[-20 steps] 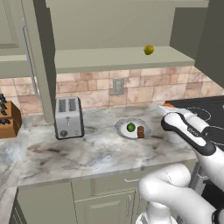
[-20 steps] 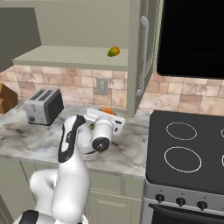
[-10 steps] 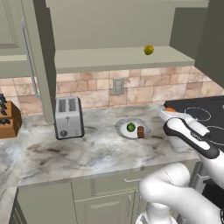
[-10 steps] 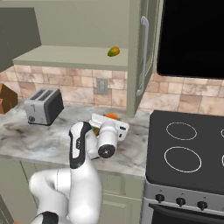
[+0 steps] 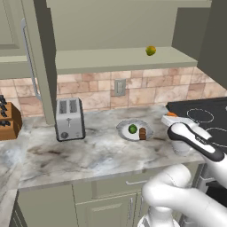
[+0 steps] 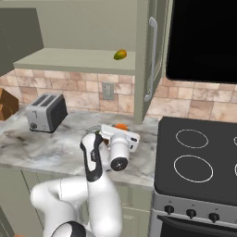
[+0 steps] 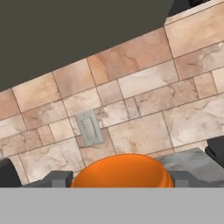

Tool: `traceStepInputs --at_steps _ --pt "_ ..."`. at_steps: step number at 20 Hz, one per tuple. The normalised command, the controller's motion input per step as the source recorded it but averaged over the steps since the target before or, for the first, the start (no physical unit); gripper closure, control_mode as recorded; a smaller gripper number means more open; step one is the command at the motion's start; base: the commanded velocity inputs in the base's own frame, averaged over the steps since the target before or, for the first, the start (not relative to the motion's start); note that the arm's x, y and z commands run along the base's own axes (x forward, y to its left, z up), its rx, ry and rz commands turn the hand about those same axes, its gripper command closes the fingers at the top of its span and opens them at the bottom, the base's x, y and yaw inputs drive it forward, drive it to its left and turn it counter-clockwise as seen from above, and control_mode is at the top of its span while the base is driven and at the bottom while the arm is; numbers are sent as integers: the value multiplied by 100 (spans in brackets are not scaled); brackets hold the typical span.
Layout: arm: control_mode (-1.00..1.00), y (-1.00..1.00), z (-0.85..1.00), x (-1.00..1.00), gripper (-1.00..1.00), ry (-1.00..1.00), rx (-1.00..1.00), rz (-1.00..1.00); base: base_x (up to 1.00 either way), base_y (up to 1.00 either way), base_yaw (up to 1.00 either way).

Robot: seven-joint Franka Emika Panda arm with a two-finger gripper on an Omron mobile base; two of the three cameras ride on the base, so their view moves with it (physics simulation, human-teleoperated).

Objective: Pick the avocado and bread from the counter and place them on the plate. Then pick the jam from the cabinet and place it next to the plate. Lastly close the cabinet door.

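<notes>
Claw clamps jam beside plate rim.

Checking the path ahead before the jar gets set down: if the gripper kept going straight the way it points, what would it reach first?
The gripper, holding the jam, faces the tiled backsplash, near the wall outlet. Nothing shows between, so probably the wall first; depth is unclear.

arm: yours bends up from the base, forearm reaching forward, wrist level | gripper: fingers stand apart on either side of the jam | grip: looks clamped, contact hard to confirm
</notes>
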Motion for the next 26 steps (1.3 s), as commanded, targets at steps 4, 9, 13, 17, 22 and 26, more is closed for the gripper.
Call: traceStepInputs --at_steps 4,9,13,17,22,26 --pt "-100 0 -29 39 100 -6 0 0 0 0 0" --pt "-100 0 -35 32 100 -8 -4 0 0 0 0" --pt "-100 0 -44 17 100 -7 -8 0 0 0 0" --pt "-100 -2 -34 14 100 -5 -6 0 0 0 0" --pt "-100 -24 -16 14 100 -4 -1 0 0 0 0" --pt "-100 -24 -13 9 100 0 0 0 0 0 0"
